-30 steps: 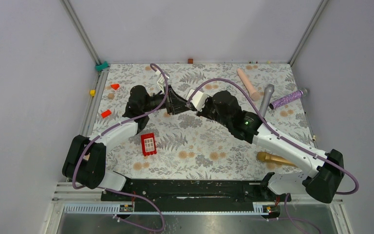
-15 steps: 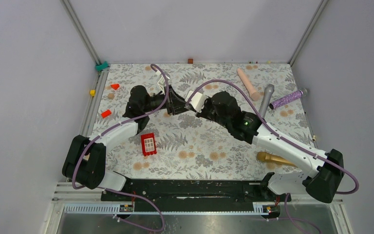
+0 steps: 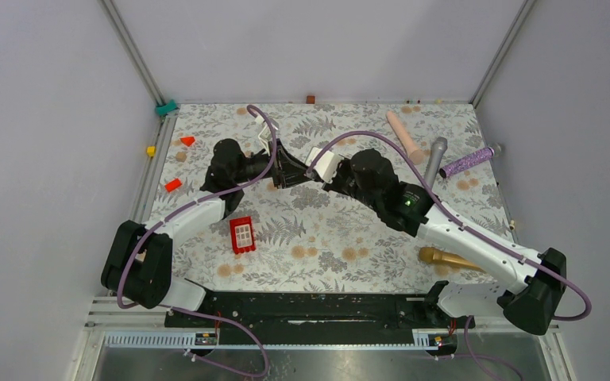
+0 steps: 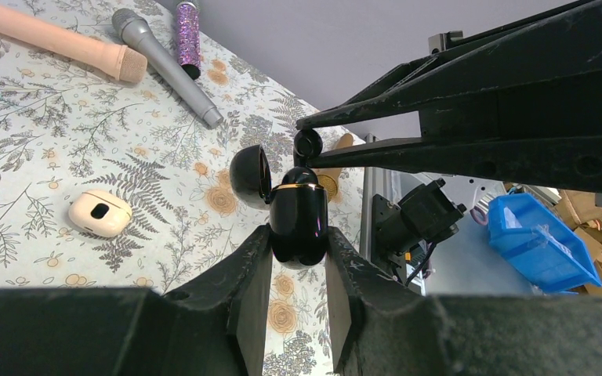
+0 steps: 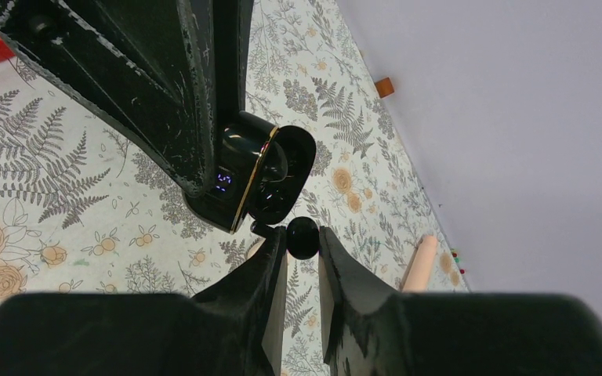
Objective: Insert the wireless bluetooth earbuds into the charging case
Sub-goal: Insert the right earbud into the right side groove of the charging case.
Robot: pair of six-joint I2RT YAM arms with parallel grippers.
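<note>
With our left gripper (image 4: 298,239) we pinch the black charging case (image 4: 299,211) by its body, its lid (image 4: 251,174) swung open toward 10 o'clock in the left wrist view. Our right gripper (image 5: 302,249) is clamped on one of the wireless bluetooth earbuds (image 5: 302,237), held at 12 o'clock of the case, just at its open mouth; whether it touches the rim we cannot tell. From above, the two meet over the table (image 3: 326,238), the red block (image 3: 241,235) lying at their 7 o'clock.
</note>
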